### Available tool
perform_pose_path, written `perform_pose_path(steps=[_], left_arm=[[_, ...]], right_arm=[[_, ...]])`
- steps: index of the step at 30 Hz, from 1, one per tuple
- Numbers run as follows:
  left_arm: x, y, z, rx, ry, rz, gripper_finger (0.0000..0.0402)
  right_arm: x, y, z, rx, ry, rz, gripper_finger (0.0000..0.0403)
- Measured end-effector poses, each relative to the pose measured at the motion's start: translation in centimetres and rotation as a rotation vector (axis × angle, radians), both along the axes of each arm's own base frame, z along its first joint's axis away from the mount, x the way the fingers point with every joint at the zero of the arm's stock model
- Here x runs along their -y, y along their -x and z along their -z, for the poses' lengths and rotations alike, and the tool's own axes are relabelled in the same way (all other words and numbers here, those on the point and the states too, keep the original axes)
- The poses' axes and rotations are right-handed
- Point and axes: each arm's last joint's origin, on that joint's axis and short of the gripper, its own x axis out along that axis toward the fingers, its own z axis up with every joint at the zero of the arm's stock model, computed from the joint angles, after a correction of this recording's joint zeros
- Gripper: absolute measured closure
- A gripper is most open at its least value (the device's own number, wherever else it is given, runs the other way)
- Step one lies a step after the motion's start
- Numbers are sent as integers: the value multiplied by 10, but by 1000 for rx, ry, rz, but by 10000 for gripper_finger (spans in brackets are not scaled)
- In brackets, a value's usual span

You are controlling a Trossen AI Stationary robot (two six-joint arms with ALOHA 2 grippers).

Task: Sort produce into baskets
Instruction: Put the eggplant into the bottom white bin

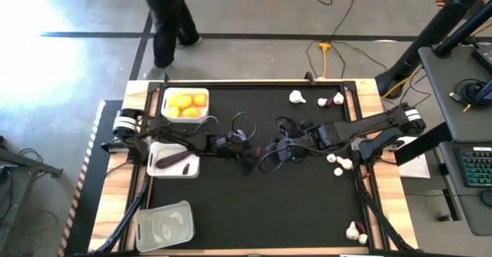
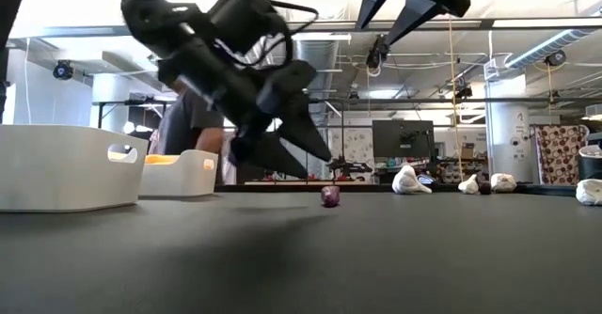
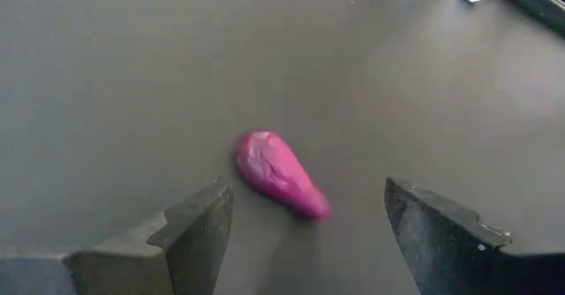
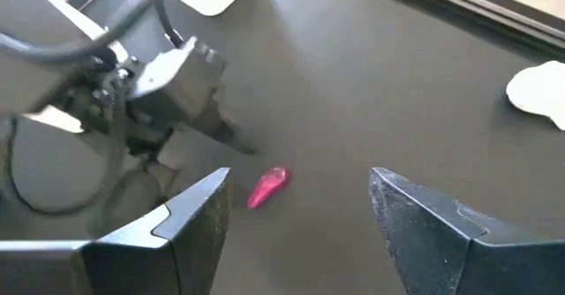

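Note:
A small purple sweet-potato piece (image 3: 281,176) lies on its side on the black mat mid-table, also in the low view (image 2: 330,196) and the right wrist view (image 4: 268,187). My left gripper (image 3: 305,233) hovers open, slanting down just short of it, its fingers apart on either side (image 2: 287,145). My right gripper (image 4: 300,215) hangs open higher up (image 2: 414,4), looking down on the piece. At the left stand a white basket (image 1: 166,95) with yellow fruits, a white basket (image 1: 157,167) with a purple piece, and a clear basket (image 1: 146,238).
White garlic bulbs lie at the far right (image 1: 297,97), (image 1: 337,98), the right edge (image 1: 338,162) and the near right corner (image 1: 354,230). Loose cables trail around both wrists mid-table (image 1: 242,122). A person stands beyond the far edge (image 1: 169,18).

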Motion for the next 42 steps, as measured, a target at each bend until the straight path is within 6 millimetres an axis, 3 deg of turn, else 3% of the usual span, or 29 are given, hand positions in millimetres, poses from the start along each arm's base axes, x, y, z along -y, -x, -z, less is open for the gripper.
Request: perform_pose_path(steps=[8,18,23,31,36,42], left_arm=[[-4,-22,8,-108,-12,-159,125],[-3,-35,24,-119,65,-141,139],[-3,-35,26,-122,67,-144,192],[-2,-36,24,-129,37,-65,312],[-2,-30,10,-156,-16,9,353],[-1,-5,-38,-203,-127,120,357]], right_arm=[[-3,-5,9,-27,-21,9,146],[-3,-7,14,-52,-33,-1,148],[-3,-6,14,-56,-27,2,151],[-3,-6,14,-56,-27,2,148],[-3,-6,14,-55,-28,2,154],[-3,-7,14,-52,-29,2,155]])
